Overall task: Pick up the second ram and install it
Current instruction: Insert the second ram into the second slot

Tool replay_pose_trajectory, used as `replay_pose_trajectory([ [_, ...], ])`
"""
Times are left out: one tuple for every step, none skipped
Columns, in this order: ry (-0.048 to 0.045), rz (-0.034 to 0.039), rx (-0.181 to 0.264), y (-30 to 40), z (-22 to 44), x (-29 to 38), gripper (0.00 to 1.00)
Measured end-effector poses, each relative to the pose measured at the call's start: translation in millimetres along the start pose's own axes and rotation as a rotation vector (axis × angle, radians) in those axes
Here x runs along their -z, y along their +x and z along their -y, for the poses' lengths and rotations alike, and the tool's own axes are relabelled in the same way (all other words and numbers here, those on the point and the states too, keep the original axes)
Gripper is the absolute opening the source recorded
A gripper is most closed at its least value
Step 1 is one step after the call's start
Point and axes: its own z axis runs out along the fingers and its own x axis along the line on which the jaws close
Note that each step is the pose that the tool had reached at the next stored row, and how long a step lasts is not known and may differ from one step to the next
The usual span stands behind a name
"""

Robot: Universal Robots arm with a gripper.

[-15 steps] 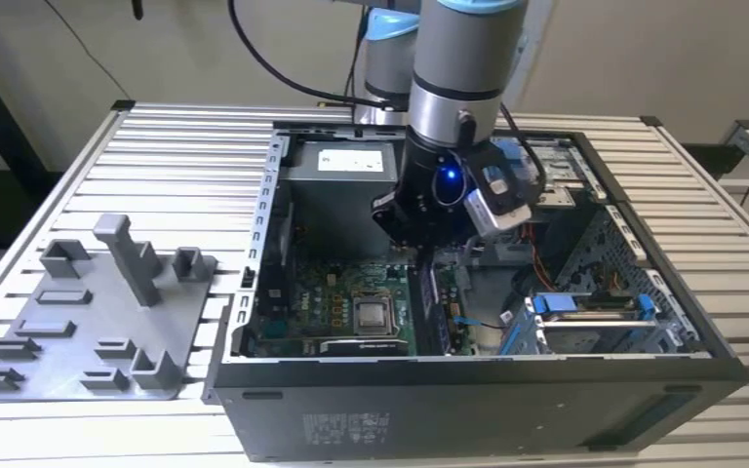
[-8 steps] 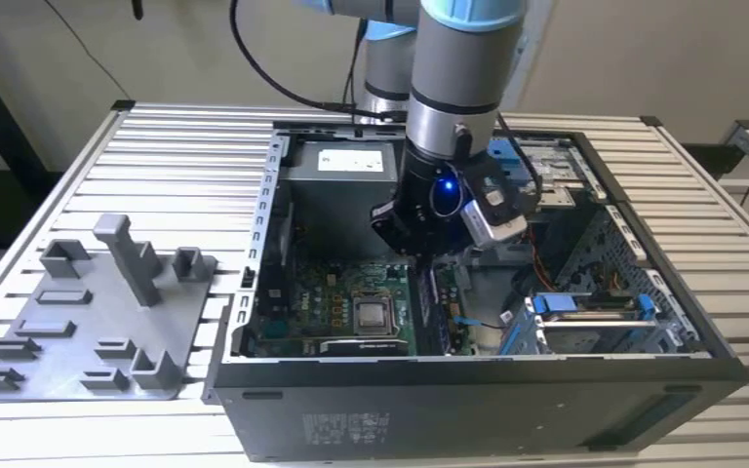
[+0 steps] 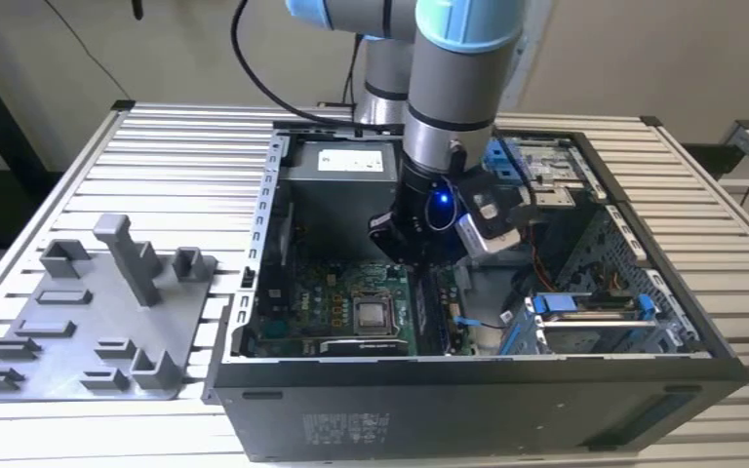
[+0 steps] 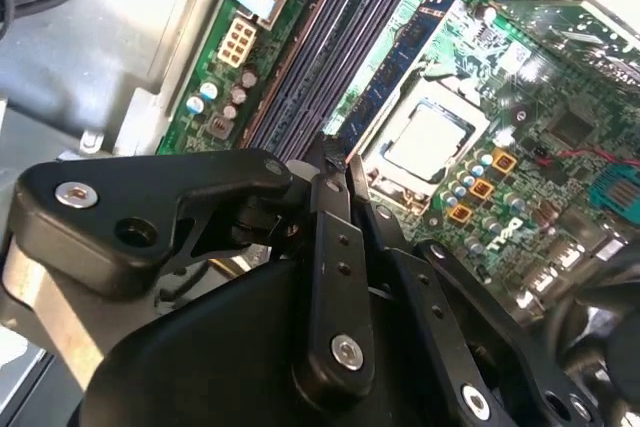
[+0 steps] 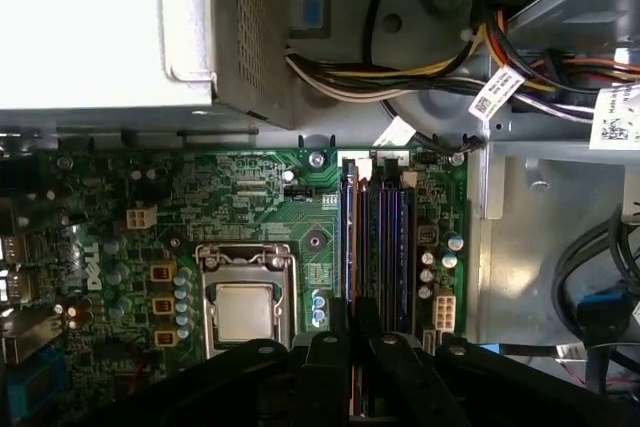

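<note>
Exterior view: hand (image 3: pixel 416 255) hangs inside the open computer case (image 3: pixel 479 390), above the motherboard (image 3: pixel 335 312). Both wrist views show its fingers (image 4: pixel 335 247) drawn together, directly over the memory slots (image 5: pixel 378 237).

Board: green motherboard (image 5: pixel 250 197) w/ small components, lay across middle of first wrist view.
CPU: square silver processor (image 5: pixel 243 309) sat in metal-framed socket on board.
Slots: parallel dark blue-black memory slots (image 5: pixel 378 242) ran beside CPU socket, near board edge.
PSU: pale grey metal power supply box (image 5: pixel 110 27) w/ perforated side, just beyond board.
Cables: bundle of yellow, black & white wires (image 5: pixel 400 82) ran from PSU toward grey chassis wall (image 5: pixel 540 237).
Gripper: black gripper (image 5: pixel 350 367), linkage arms fanned out; fingers close together over slots' near end. Something thin was most likely held.
</note>
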Motion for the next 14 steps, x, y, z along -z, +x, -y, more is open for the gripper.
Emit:
replay_pose_trajectory([
  [0.0018,0.0002,0.000,0.0,0.2,-1.2,0.14],
  [0.0048,0.0002,0.000,0.0,0.4,-1.7,0.14],
  [0.0077,0.0003,0.000,-0.1,0.4,-1.8,0.14],
  [0.0081,0.0002,0.000,0.0,0.4,-1.7,0.14],
  [0.0084,0.0002,0.000,0.0,0.4,-1.7,0.14],
  [0.0086,0.0002,0.000,0.0,0.4,-1.7,0.14],
  [0.0084,0.0003,0.000,0.0,0.4,-2.0,0.14],
  [0.0084,0.0003,0.000,-0.2,0.6,-2.1,0.14],
  [0.0085,0.0003,-0.001,-0.7,1.0,-2.3,0.14],
  [0.0083,0.0004,0.000,-1.1,1.4,-2.8,0.14],
  [0.0083,0.0003,0.000,-1.5,2.1,-3.5,0.14],
  [0.0082,0.0003,0.000,-2.0,3.4,-3.9,0.14],
  [0.0081,0.0003,0.000,-2.6,4.7,-4.3,0.14],
  [0.0080,0.0003,0.000,-3.3,5.7,-4.7,0.14],
])
